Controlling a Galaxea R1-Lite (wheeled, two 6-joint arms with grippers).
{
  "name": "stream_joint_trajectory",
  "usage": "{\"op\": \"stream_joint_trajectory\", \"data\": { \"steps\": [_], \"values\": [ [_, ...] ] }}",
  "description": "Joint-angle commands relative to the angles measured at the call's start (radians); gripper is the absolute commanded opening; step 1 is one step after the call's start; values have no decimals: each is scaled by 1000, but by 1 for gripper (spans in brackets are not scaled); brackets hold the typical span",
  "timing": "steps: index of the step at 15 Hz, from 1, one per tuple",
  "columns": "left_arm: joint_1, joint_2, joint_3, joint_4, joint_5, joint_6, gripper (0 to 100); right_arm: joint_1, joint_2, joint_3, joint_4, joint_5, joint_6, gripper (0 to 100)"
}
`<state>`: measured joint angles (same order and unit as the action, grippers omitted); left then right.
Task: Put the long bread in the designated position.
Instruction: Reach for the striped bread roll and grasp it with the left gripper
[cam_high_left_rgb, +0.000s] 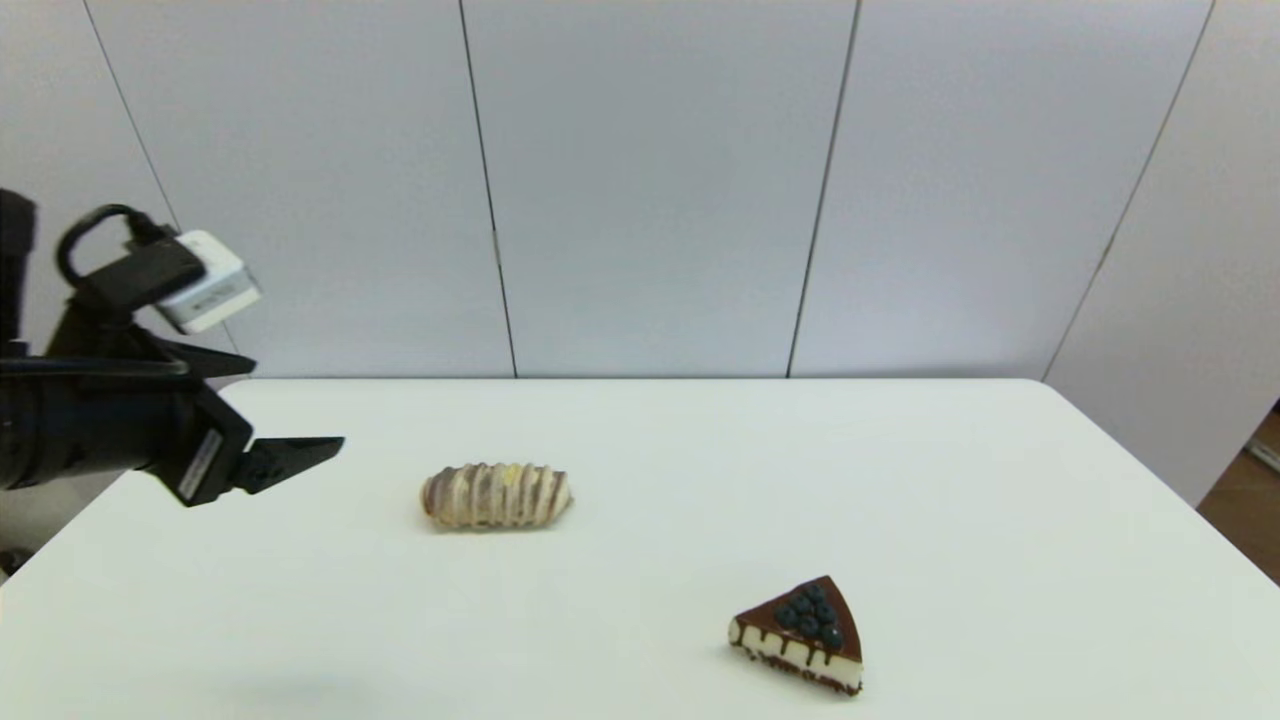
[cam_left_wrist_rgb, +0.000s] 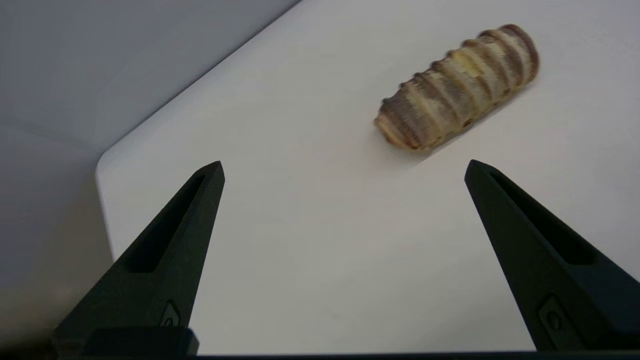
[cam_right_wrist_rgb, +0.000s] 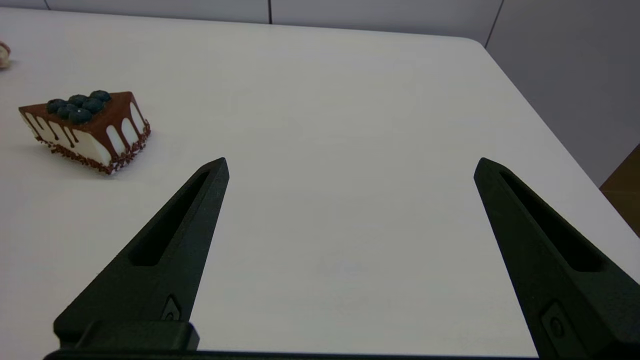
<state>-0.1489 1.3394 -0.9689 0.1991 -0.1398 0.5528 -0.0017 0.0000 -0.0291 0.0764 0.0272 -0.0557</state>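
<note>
The long bread (cam_high_left_rgb: 496, 495), tan-cream with brown-purple crosswise stripes, lies on the white table (cam_high_left_rgb: 640, 450) left of centre. It also shows in the left wrist view (cam_left_wrist_rgb: 457, 87), ahead of the fingers. My left gripper (cam_high_left_rgb: 300, 455) hovers open above the table's left side, left of the bread and apart from it, with nothing between its fingers (cam_left_wrist_rgb: 345, 167). My right gripper (cam_right_wrist_rgb: 350, 165) is open and empty above the table's right front; it does not show in the head view. The designated position is unmarked bare tabletop.
A triangular chocolate cake slice (cam_high_left_rgb: 800, 635) topped with blueberries sits near the front, right of centre, also in the right wrist view (cam_right_wrist_rgb: 87, 127). The table's rounded left corner (cam_left_wrist_rgb: 100, 162) lies near my left gripper. Grey wall panels (cam_high_left_rgb: 640, 180) stand behind.
</note>
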Motion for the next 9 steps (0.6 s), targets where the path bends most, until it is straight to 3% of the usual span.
{"op": "stream_joint_trajectory", "data": {
  "steps": [1,4,9],
  "values": [
    [-64,342,-295,169,-132,273,100,0,2,0,0,0,-1,100],
    [-70,454,-366,250,-196,464,100,0,2,0,0,0,-1,100],
    [-80,583,-369,266,-216,602,100,0,2,0,0,0,-1,100]
  ]
}}
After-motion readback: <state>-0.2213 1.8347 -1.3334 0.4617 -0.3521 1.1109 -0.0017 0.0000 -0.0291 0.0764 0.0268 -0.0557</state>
